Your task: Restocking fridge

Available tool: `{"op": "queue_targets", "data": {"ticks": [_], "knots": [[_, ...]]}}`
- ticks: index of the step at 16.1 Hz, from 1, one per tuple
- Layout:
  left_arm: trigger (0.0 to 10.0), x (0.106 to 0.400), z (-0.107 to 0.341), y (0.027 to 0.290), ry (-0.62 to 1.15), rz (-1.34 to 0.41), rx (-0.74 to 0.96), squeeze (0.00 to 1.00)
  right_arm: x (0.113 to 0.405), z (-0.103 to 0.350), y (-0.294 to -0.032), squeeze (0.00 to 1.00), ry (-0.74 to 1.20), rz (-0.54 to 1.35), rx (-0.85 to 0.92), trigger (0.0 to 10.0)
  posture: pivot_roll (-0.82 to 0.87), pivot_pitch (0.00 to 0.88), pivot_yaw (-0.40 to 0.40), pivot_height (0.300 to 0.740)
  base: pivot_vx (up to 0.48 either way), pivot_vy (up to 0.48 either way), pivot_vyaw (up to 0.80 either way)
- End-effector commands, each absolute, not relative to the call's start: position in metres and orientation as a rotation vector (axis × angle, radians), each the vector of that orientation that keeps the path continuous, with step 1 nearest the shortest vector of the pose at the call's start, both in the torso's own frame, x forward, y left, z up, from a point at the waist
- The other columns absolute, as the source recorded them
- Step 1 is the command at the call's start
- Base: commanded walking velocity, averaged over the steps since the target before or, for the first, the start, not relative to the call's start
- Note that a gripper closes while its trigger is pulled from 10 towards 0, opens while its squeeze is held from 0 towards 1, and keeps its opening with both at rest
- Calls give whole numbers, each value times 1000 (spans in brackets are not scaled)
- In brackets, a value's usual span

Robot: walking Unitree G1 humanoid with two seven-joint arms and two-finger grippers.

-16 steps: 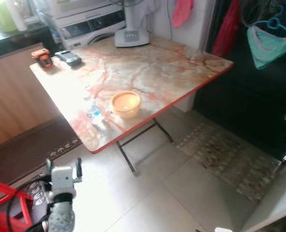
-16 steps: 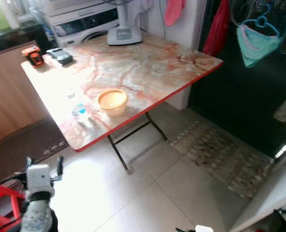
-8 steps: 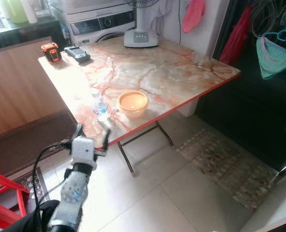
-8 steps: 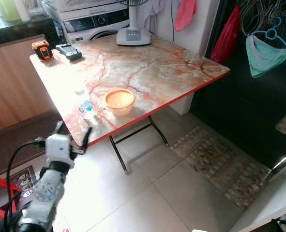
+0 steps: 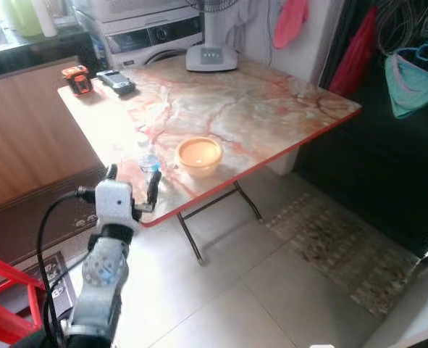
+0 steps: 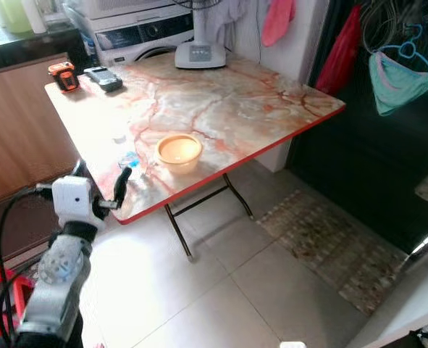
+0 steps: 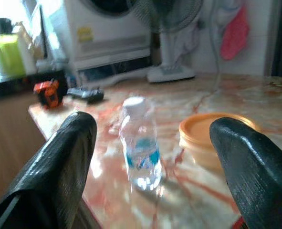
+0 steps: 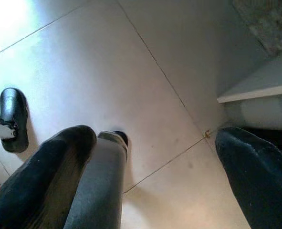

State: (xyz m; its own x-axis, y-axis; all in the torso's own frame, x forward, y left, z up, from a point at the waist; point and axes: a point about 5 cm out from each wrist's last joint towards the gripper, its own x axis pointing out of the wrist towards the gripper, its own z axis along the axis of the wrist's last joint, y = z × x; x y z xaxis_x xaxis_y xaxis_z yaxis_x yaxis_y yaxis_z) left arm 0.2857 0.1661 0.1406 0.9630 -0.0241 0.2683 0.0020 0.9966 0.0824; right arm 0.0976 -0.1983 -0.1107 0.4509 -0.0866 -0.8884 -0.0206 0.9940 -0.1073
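Barely begun: water bottle (image 5: 149, 164) standing near the table's (image 5: 271, 109) front edge beside orange bowl (image 5: 198, 154), ungrasped; left gripper (image 5: 132, 190) spread wide just short of it; fridge trip remaining.

fan (image 5: 212, 56) cut off above its base, water bottle (image 7: 140, 141) blurred — label unreadable

The left arm (image 5: 101, 279) is silver and speckled, ending in a white boxy wrist block; its gripper (image 5: 132, 183) has two long black fingers (image 7: 59, 167) with a ribbed texture, and a black cable (image 5: 45, 239) loops alongside
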Motion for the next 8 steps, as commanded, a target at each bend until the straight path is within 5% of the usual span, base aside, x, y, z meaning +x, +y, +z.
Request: {"op": "queue_targets", "data": {"ticks": [1,5,8], "knots": [[10000,288,143,172,-263,51,30,0,64,-119,-193,0,1226,-13,-93,10000,-19,0,34,740,0,0,0],[10000,289,149,177,-215,20,48,0,64,-119,-193,0,1219,-4,-94,10000,-34,0,36,740,0,0,0],[10000,282,154,181,-226,-12,102,0,54,-121,-191,0,1211,-221,80,10000,-21,0,53,740,0,0,0]]}}
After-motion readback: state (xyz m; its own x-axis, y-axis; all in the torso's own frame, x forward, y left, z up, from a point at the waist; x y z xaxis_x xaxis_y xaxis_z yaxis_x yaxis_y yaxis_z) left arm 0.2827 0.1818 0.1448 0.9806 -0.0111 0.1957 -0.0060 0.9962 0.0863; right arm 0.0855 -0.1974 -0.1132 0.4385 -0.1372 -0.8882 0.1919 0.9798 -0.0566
